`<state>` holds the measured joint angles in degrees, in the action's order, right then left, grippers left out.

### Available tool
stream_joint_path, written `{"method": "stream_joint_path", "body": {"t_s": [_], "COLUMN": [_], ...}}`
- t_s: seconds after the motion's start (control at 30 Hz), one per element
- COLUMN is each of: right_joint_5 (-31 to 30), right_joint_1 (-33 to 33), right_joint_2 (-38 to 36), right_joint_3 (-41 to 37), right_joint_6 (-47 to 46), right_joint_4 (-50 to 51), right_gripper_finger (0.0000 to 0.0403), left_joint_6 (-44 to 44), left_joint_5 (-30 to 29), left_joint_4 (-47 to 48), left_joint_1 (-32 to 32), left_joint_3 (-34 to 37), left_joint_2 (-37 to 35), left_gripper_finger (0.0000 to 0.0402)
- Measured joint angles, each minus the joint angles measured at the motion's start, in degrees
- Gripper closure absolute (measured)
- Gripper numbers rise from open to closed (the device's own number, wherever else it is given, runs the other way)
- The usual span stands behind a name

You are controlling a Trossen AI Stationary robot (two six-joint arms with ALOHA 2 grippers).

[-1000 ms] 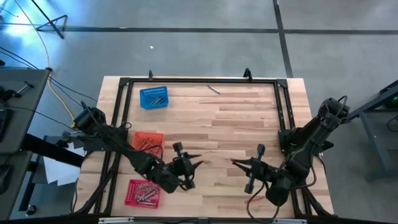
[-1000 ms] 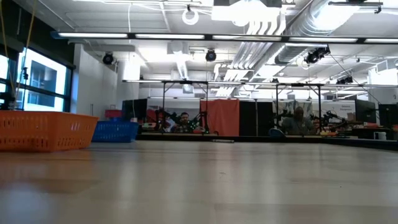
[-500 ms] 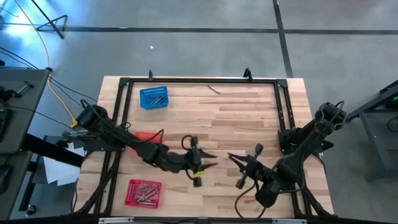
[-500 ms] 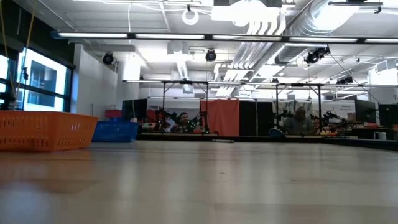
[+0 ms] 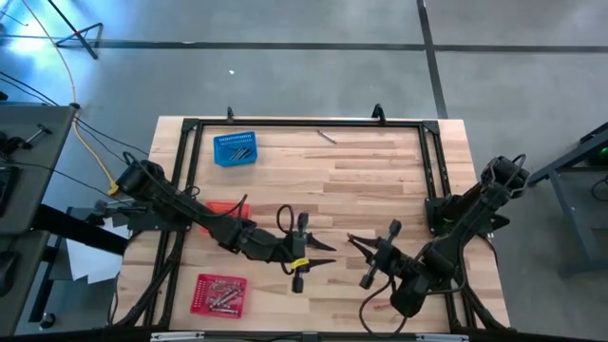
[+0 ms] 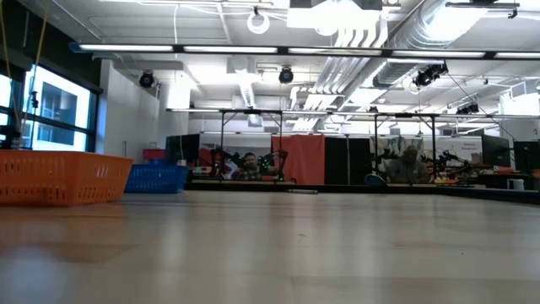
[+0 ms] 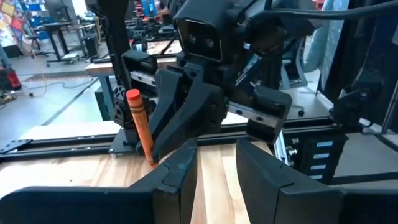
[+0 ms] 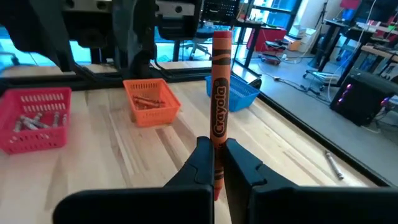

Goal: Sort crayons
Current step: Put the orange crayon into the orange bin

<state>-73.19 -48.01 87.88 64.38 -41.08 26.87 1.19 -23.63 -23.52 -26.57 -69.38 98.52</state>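
My right gripper (image 8: 214, 157) is shut on an orange crayon (image 8: 219, 93) that stands upright above the table's middle. Facing it from the left, my left gripper (image 7: 217, 171) is open and level, with nothing between its fingers; the crayon (image 7: 138, 124) shows a little ahead of it. In the high view the left gripper (image 5: 326, 245) and the right gripper (image 5: 351, 238) nearly meet tip to tip. The red basket (image 8: 36, 118), the orange basket (image 8: 151, 99) and the blue basket (image 8: 239, 93) each hold crayons lying on their floors. My right gripper pinches the orange crayon near its lower end (image 8: 216, 163) between its two fingers. The fingers come about level from the table's right side and lie across the crayon. The crayon stands upright, most of its length above the fingers, lifted clear of the table.
One greyish crayon (image 5: 327, 137) lies alone near the table's far edge. A black frame (image 5: 304, 123) runs round the tabletop. My left arm (image 5: 209, 223) lies over most of the orange basket (image 5: 224, 205). Bare wood stretches between the baskets and the right side.
My left gripper has risen and swung from beside the red basket toward the table's right, turning level to face the right gripper. My right gripper has shifted slightly toward it with the crayon, staying shut.
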Motion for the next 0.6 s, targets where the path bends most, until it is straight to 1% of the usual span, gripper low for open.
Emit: {"method": "stream_joint_path", "body": {"t_s": [0.07, 0.23, 0.37, 0.6], "right_joint_5": [0.36, 1.02, 3.06, 4.03], "right_joint_1": [-0.02, -0.02, -0.02, -0.02], "right_joint_2": [0.00, 0.00, 0.00, -0.02], "right_joint_3": [0.00, 0.00, 0.00, 0.00], "right_joint_6": [0.31, 4.56, 8.21, 11.29], "right_joint_4": [-1.40, -5.96, -9.31, -11.93], "right_gripper_finger": [0.0402, 0.0402, 0.0402, 0.0402], "left_joint_6": [-0.04, -0.91, -0.92, -0.94], "left_joint_5": [0.21, 0.01, -0.04, -0.14], "left_joint_4": [-0.35, -0.36, -0.36, -0.38], "left_joint_1": [0.24, 1.18, 1.99, 2.88], "left_joint_3": [0.00, 0.00, 0.00, 0.00], "left_joint_2": [0.00, 0.00, 0.02, 0.02], "left_gripper_finger": [0.0300, 0.0292, 0.0289, 0.0288]}}
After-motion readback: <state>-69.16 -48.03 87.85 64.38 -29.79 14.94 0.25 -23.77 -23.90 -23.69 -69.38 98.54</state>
